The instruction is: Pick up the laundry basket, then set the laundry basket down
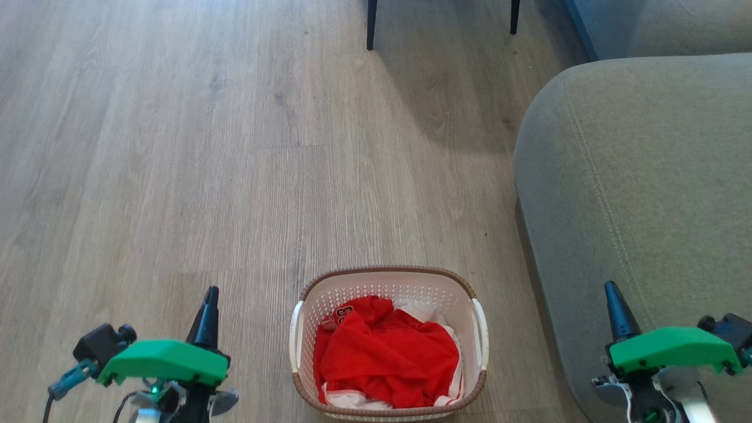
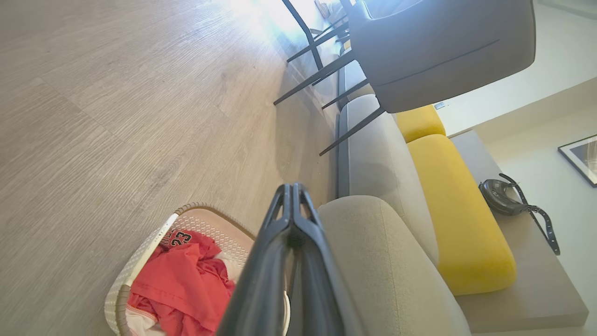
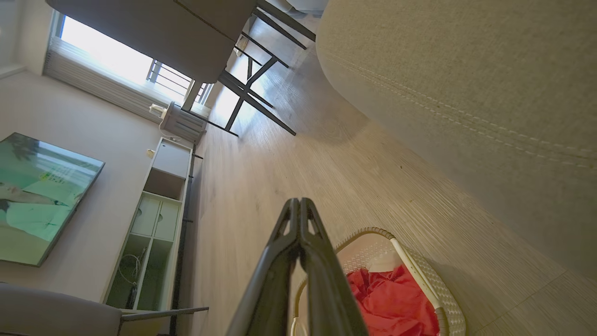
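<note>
Room: pale wood-look plank floor (image 1: 176, 147), grey fabric sofa (image 1: 634, 176) at right.
Basket: small cream-white perforated plastic laundry basket (image 1: 388, 272) with brown woven-look rim, standing on floor between both arms, near sofa.
Contents: crumpled red-and-white garment (image 1: 388, 352).
Left gripper (image 1: 210, 294): long dark fingers pressed together, empty, clear of basket.
Right gripper (image 1: 612, 291): same, seen against sofa.

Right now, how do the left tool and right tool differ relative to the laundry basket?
The left tool hangs over bare wood floor, left of the laundry basket. The right tool shows against the sofa, right of the basket. In the head view, the right tool sits farther out from the basket's side than the left tool. Shared: both are shut, empty and not touching the basket.
</note>
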You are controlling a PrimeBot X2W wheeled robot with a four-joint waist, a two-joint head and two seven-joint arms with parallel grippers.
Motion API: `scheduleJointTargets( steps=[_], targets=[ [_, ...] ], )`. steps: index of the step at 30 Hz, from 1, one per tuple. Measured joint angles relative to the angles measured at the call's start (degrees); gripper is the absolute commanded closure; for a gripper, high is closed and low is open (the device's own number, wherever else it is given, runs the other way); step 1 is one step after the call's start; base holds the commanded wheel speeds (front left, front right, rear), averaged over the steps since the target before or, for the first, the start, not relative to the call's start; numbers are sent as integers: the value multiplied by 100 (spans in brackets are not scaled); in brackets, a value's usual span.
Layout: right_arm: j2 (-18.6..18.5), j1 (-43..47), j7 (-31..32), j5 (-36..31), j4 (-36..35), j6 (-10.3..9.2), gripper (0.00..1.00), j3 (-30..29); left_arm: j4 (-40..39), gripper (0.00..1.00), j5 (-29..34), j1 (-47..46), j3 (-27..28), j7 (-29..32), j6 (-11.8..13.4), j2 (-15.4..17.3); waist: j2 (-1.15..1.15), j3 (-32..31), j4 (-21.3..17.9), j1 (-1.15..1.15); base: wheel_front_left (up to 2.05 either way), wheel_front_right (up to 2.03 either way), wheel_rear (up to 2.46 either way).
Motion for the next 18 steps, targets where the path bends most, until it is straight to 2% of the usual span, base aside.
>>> scheduleJointTargets(
  steps=[18],
  targets=[
    [-2, -104, 287, 1088, 124, 0, 100, -170, 20, 100, -1162, -36, 285, 296, -148, 0, 0, -2, -33, 0, 0, 0, 0]
  ],
)
